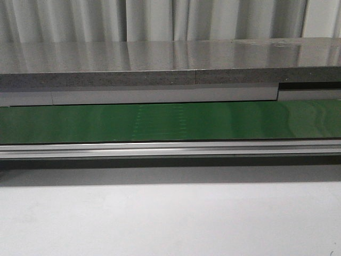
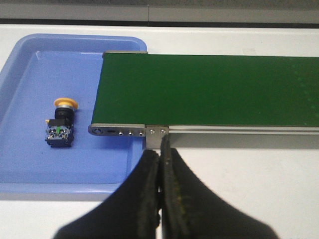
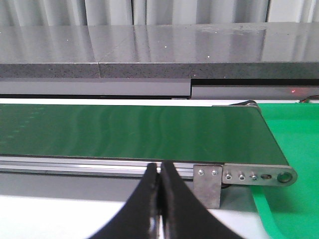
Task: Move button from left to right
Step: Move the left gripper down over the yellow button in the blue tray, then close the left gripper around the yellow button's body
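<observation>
Green belt (image 1: 170, 121) fills the front view; only the left wrist shows the button (image 2: 61, 122) in a blue tray (image 2: 30, 164); both hands pressed together

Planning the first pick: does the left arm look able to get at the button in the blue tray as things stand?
Probably yes. The button lies on its side in the blue tray, with nothing over or against it. The left gripper is shut and empty, near the green conveyor belt, so it must open first.
</observation>
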`<state>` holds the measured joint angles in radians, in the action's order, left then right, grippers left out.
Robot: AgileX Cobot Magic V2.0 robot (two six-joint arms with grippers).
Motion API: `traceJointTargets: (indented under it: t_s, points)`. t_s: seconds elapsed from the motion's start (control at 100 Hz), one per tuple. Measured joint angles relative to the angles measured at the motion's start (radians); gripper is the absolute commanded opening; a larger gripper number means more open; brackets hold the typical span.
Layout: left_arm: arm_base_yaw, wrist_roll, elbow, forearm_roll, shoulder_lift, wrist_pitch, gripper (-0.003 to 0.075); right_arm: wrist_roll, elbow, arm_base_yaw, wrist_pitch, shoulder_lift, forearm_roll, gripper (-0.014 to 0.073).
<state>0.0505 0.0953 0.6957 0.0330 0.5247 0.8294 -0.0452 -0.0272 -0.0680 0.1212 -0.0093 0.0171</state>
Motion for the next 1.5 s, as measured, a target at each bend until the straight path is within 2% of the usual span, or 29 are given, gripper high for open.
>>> traceJointTargets:
  t_s: [0.15,0.22,0.27,0.31,0.32,0.37,0.45,0.54,0.88,1.01,1.23,1.5]
  points:
    - [0.000,0.000,0.000,-0.002,0.014,0.009,-0.0014,0.000,0.000,0.000,0.000,0.000,0.000,-0.0067]
    - [0.000,0.000,0.000,-0.002,0.014,0.009,0.0036,0.000,0.000,0.000,0.000,0.000,0.000,-0.0067]
    - [0.000,0.000,0.000,-0.002,0.014,0.009,0.0114,0.000,0.000,0.000,0.000,0.000,0.000,-0.0067]
    - [0.000,0.000,0.000,-0.002,0.014,0.011,0.0225,0.000,0.000,0.000,0.000,0.000,0.000,-0.0067]
    - [0.000,0.000,0.002,-0.002,0.014,0.011,0.0225,0.000,0.000,0.000,0.000,0.000,0.000,-0.0067]
    - [0.000,0.000,0.002,-0.002,0.014,0.011,0.0376,0.000,0.000,0.000,0.000,0.000,0.000,-0.0067]
    - [0.000,0.000,0.002,-0.002,0.014,0.011,0.0569,0.000,0.000,0.000,0.000,0.000,0.000,-0.0067]
    - [0.000,0.000,0.002,-0.002,0.014,0.013,0.0657,0.000,0.000,0.000,0.000,0.000,0.000,-0.0067]
    - [0.000,0.000,0.015,-0.005,0.020,0.031,0.0662,0.000,0.000,0.000,0.000,0.000,0.000,-0.0067]
    - [0.000,0.027,0.063,0.068,0.065,0.031,0.0662,0.000,0.000,0.000,0.000,0.000,0.000,-0.0067]
    - [-0.011,0.080,0.190,0.170,0.258,0.035,0.0662,0.000,0.000,0.000,0.000,0.000,0.000,-0.0067]
    - [-0.147,0.050,0.351,0.207,0.560,0.003,0.0662,0.000,0.000,0.000,0.000,0.000,0.000,-0.0067]
